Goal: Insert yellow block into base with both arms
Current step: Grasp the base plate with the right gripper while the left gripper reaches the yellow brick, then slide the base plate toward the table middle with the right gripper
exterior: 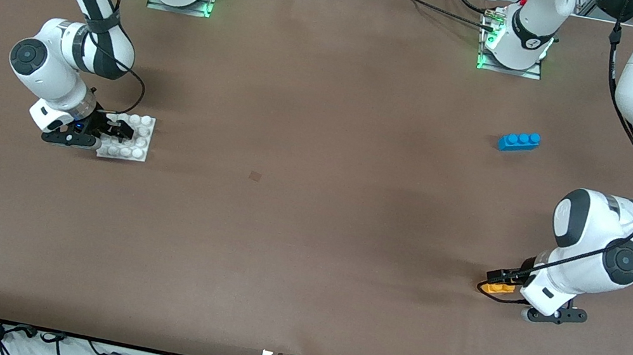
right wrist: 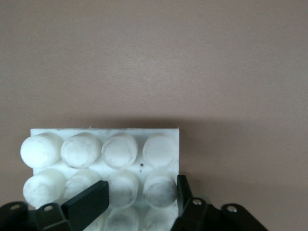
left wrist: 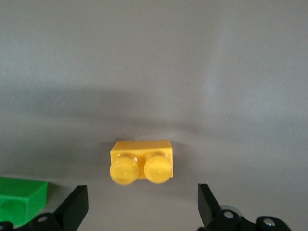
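The yellow block (exterior: 497, 289) lies on the table near the left arm's end; in the left wrist view (left wrist: 142, 161) its two studs show. My left gripper (exterior: 508, 283) is low at the block, open and empty (left wrist: 142, 208), with the block just ahead of the gap between its fingertips (left wrist: 77, 208). The white base (exterior: 136, 138) lies on the table toward the right arm's end. My right gripper (exterior: 117, 132) is down on it. In the right wrist view (right wrist: 139, 197) one finger (right wrist: 86, 204) rests among the studs and the other presses the base (right wrist: 103, 149) at its edge.
A blue three-stud brick (exterior: 519, 141) lies farther from the front camera than the yellow block, toward the left arm's end. A green brick (left wrist: 19, 199) lies close beside the left gripper; in the front view the arm hides it.
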